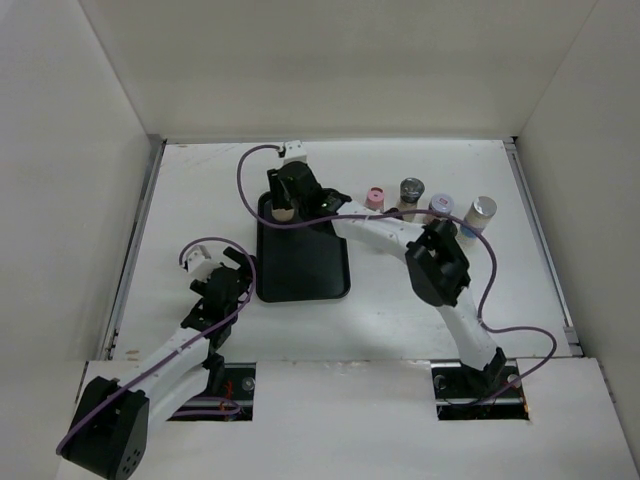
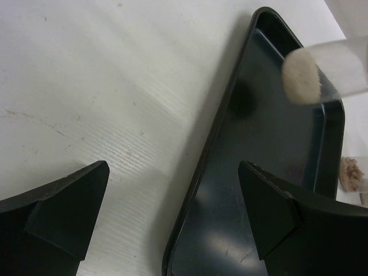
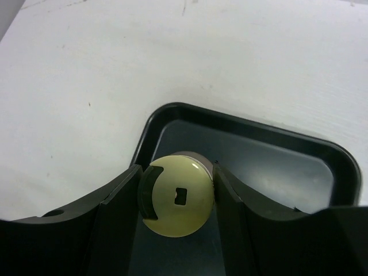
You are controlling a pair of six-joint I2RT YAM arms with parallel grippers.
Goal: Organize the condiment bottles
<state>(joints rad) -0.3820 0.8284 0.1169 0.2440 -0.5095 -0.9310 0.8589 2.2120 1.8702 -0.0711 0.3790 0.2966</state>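
My right gripper [image 1: 284, 200] is shut on a yellow-capped condiment bottle [image 3: 177, 195] with a tan body [image 1: 283, 212]. It holds the bottle over the far left corner of the flat black tray [image 1: 305, 275]. In the left wrist view the bottle's tan base [image 2: 300, 76] hangs blurred over the tray [image 2: 259, 144], seemingly a little above its floor. In the right wrist view the gripper [image 3: 177, 172] grips the cap from both sides. My left gripper [image 1: 225, 282] is open and empty beside the tray's left rim; in its own view [image 2: 172, 213] it straddles that rim.
Several bottles stand in a row on the table right of the tray: pink cap [image 1: 375, 197], grey cap [image 1: 411, 190], blue label [image 1: 441, 207], silver cap [image 1: 482, 210]. White walls enclose the table. A purple cable loops over the tray's far end.
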